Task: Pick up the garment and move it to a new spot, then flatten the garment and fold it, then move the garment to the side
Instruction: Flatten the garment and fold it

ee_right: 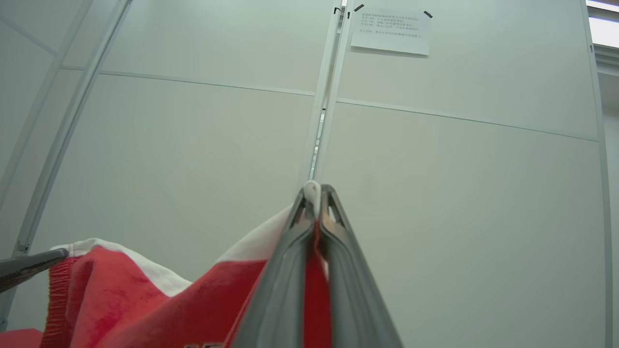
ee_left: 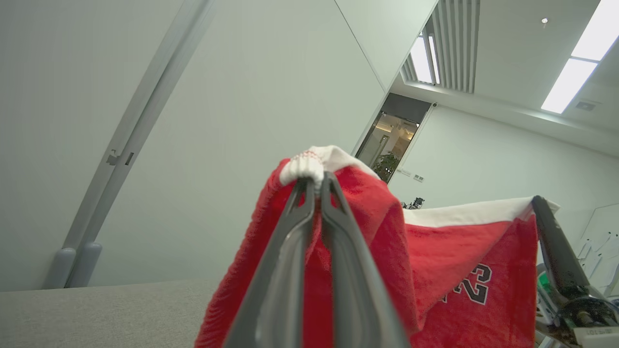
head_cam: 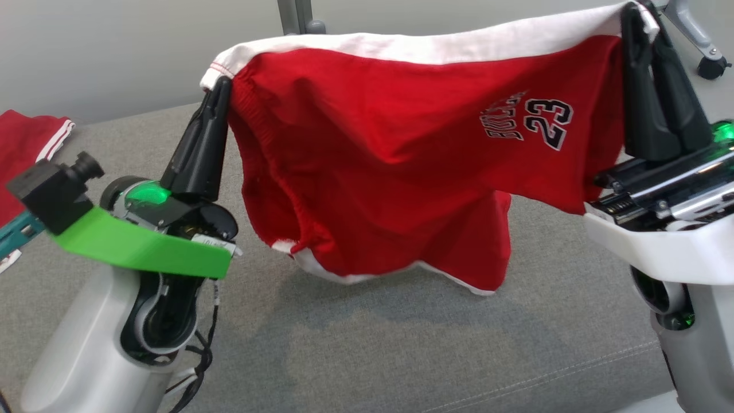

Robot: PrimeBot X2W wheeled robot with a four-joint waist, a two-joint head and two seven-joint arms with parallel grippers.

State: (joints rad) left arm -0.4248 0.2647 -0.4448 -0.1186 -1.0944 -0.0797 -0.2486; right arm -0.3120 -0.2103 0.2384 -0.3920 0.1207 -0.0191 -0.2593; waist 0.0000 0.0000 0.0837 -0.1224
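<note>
Garment: red, hanging stretched.
Left gripper: pinching white edge, 10 o'clock.
Right gripper: pinching white edge, 1 o'clock.

A bright green plastic bracket carries a small black boxy camera at its left end. Just above the bracket a green light glows under the left gripper, which has two long black tapered fingers. Below the bracket are a pale grey forearm and thin black cables. Far right of the bracket, the right gripper looks the same, above a white shell.
</note>
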